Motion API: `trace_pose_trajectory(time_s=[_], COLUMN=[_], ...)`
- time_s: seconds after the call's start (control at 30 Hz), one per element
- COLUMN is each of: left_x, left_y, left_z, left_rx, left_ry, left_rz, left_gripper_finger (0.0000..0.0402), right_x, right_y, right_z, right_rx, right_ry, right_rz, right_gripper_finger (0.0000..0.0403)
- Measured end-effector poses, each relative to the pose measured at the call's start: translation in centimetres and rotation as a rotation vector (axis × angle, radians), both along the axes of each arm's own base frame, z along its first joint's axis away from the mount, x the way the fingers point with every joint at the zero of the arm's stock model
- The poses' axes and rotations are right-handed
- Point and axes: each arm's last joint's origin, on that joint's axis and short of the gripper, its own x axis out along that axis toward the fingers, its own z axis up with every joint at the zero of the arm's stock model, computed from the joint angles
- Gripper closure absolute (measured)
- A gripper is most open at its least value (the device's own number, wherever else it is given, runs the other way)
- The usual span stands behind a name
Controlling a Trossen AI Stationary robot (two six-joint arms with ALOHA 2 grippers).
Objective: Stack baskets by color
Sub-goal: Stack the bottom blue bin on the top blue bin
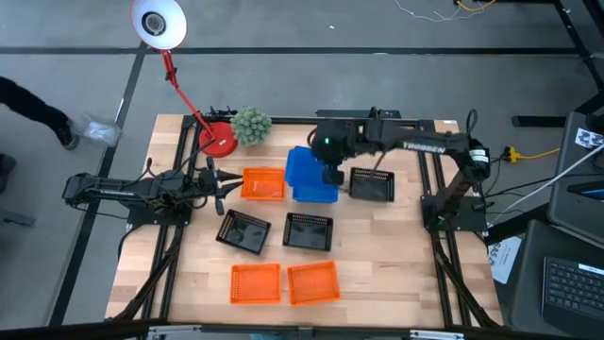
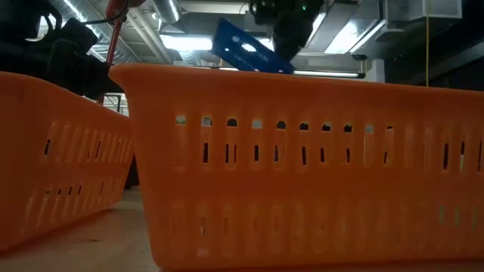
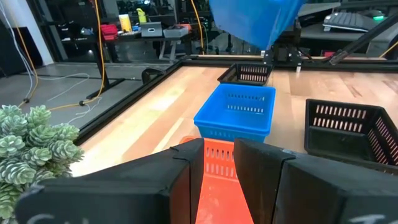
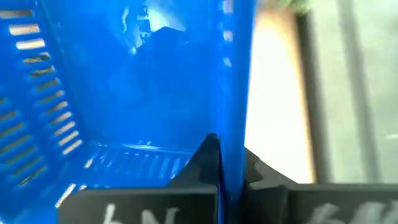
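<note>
My right gripper point(image 1: 332, 176) is shut on a blue basket point(image 1: 302, 162) and holds it in the air above a second blue basket point(image 3: 239, 112), which sits flat on the table. In the low view the held blue basket point(image 2: 249, 47) hangs tilted under the gripper. One orange basket point(image 1: 263, 183) lies just in front of my left gripper point(image 1: 219, 189), which rests open at the table's left. Two more orange baskets point(image 1: 256, 282) point(image 1: 313, 281) lie near the front edge. Three black baskets point(image 1: 243, 230) point(image 1: 309, 231) point(image 1: 372, 184) stand singly on the wood. My right gripper pinches one side wall point(image 4: 233, 124) of the blue basket at its rim, one finger point(image 4: 208, 162) inside the basket and the other point(image 4: 261, 171) outside. The fingers slant down from above. The basket is lifted clear of the table and hangs tilted.
A fuzzy green ball plant point(image 1: 251, 125) and a red lamp base point(image 1: 221, 140) stand at the far edge, the lamp's white head point(image 1: 158, 23) reaching beyond the table. Bare wood point(image 1: 396, 264) lies at the front right. A person's leg point(image 1: 33, 109) shows off the table's left.
</note>
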Motion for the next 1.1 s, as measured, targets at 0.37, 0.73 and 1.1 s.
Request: trace_pose_trajectory(time_s=[0.37,0.73,1.1], left_x=[0.0,0.0,0.0], left_y=[0.0,0.0,0.0], left_z=[-0.2,-0.2,-0.2], left_rx=[0.0,0.001,0.001], left_ry=[0.023,0.024,0.023], left_rz=[0.0,0.001,0.001], left_gripper_finger=[0.0321,0.0321,0.0321], right_x=[1.5,2.5,2.0], right_y=[-2.7,-3.2,-3.1], right_z=[-5.5,-9.2,-9.3], right_rx=[0.138,0.127,0.153], right_ry=[0.197,0.345,0.396], right_rz=[0.157,0.11,0.051], right_gripper_finger=[0.0403,0.0391,0.0384])
